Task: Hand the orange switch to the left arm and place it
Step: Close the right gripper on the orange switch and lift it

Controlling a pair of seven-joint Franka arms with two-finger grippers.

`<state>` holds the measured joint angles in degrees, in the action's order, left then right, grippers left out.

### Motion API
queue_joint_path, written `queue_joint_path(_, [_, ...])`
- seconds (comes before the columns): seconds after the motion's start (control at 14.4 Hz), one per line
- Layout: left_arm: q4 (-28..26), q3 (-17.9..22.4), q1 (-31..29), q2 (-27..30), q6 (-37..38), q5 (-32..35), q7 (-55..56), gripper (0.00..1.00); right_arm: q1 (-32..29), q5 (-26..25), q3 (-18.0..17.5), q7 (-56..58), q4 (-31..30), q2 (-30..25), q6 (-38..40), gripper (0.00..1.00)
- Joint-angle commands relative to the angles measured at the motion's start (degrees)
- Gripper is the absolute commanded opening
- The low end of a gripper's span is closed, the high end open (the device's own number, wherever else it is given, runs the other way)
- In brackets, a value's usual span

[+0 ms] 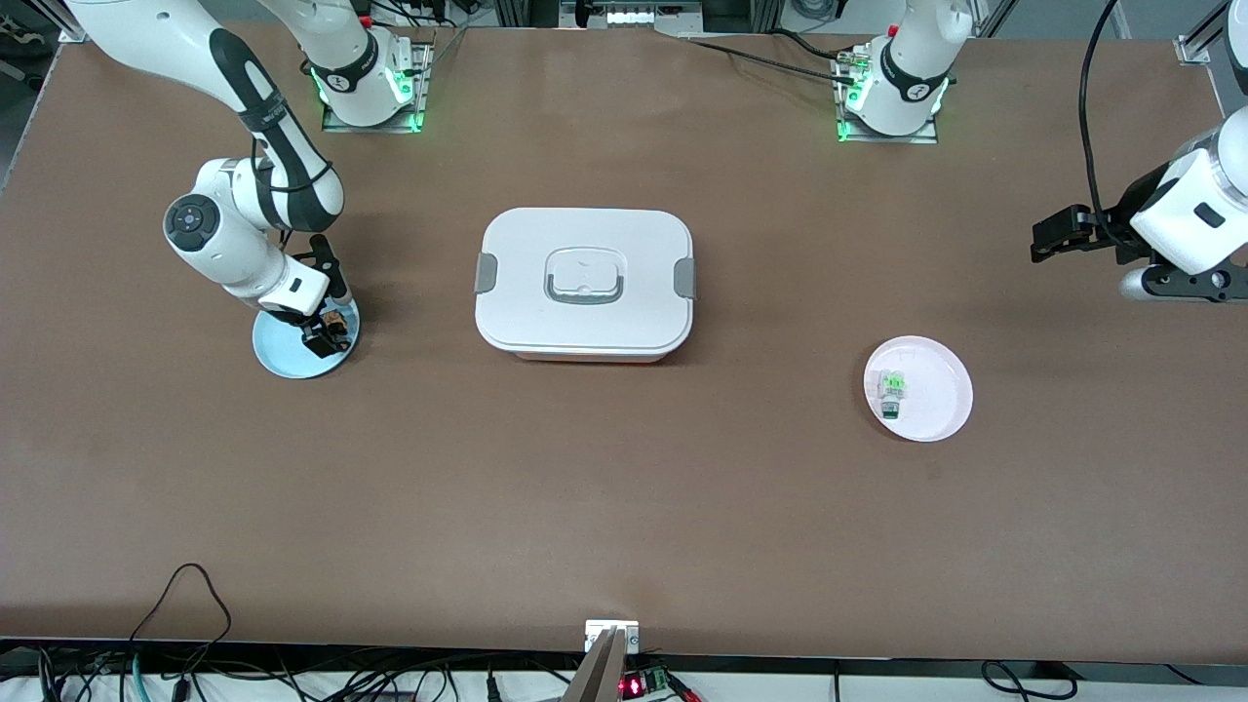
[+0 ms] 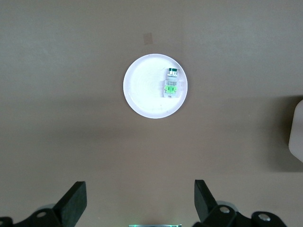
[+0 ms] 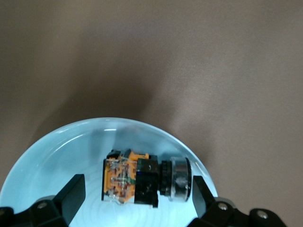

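Observation:
The orange switch (image 1: 334, 320) (image 3: 142, 178), an orange and black block with a round silvery end, lies on its side on a light blue plate (image 1: 283, 356) (image 3: 57, 151) toward the right arm's end of the table. My right gripper (image 1: 328, 337) (image 3: 137, 191) is low over that plate and open, one finger on each side of the switch along its length, with a gap to the orange end. The white box (image 1: 585, 283) stands mid-table with its lid on. My left gripper (image 1: 1058, 234) (image 2: 140, 198) waits open and empty in the air at the left arm's end.
A pale round plate (image 1: 936, 390) (image 2: 142, 90) holding a green-and-white small part (image 1: 891, 390) (image 2: 171, 82) lies toward the left arm's end, nearer the front camera than the box. The box's corner (image 2: 297, 132) shows at the left wrist view's edge. Cables run along the table's front edge.

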<state>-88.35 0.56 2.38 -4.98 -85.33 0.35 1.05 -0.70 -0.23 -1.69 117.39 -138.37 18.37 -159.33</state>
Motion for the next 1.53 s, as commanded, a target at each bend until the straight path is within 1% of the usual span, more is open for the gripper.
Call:
queue_joint_path(0.0, [1.2,0.5,0.3,-0.1,1.1,-1.1,-1.1,1.0,-0.8,0.6,-0.4,4.2,-1.8,0.2,-5.3,1.0])
queue_joint_path(0.28, [1.2,0.5,0.3,-0.1,1.1,-1.1,-1.1,1.0,-0.7,0.6,-0.5,4.2,-1.9,0.1,-5.3,0.99])
queue_joint_path(0.35, [1.2,0.5,0.3,-0.1,1.1,-1.1,-1.1,1.0,-0.7,0.6,-0.5,4.3,-1.9,0.2,-5.3,0.92])
queue_joint_path(0.42, [1.2,0.5,0.3,-0.1,1.1,-1.1,-1.1,1.0,-0.7,0.6,-0.5,4.4,-1.9,0.1,-5.3,0.83])
queue_joint_path(0.49, [1.2,0.5,0.3,-0.1,1.1,-1.1,-1.1,1.0,-0.5,0.5,-0.5,4.4,-1.9,0.1,-5.3,0.69])
queue_joint_path(0.69, [1.2,0.5,0.3,-0.1,1.1,-1.1,-1.1,1.0,-0.5,0.6,-0.9,4.9,-1.8,-0.4,-5.2,0.37])
queue_joint_path(0.76, [1.2,0.5,0.3,-0.1,1.1,-1.1,-1.1,1.0,-0.5,0.6,-0.9,4.9,-1.8,-0.6,-5.0,0.3])
queue_joint_path(0.83, [1.2,0.5,0.3,-0.1,1.1,-1.1,-1.1,1.0,-0.5,0.6,-0.9,4.9,-1.8,-0.7,-4.9,0.25])
queue_joint_path(0.97, [1.2,0.5,0.3,-0.1,1.1,-1.1,-1.1,1.0,-0.5,0.6,-0.9,4.9,-1.7,-2.0,-4.7,0.23])
queue_joint_path(1.18, [1.2,0.5,0.3,-0.1,1.1,-1.1,-1.1,1.0,-0.4,0.6,-0.9,4.5,-1.3,-5.4,-2.0,0.11])
queue_joint_path(1.32, [1.1,0.5,0.3,-0.1,1.2,-1.1,-1.1,1.0,-0.4,1.0,-0.9,4.2,-0.1,-7.5,0.5,0.08])
queue_joint_path(1.46, [1.1,0.5,0.3,-0.1,1.2,-1.2,-1.0,1.0,-0.4,1.5,-1.2,3.5,2.7,-7.9,2.8,0.08])
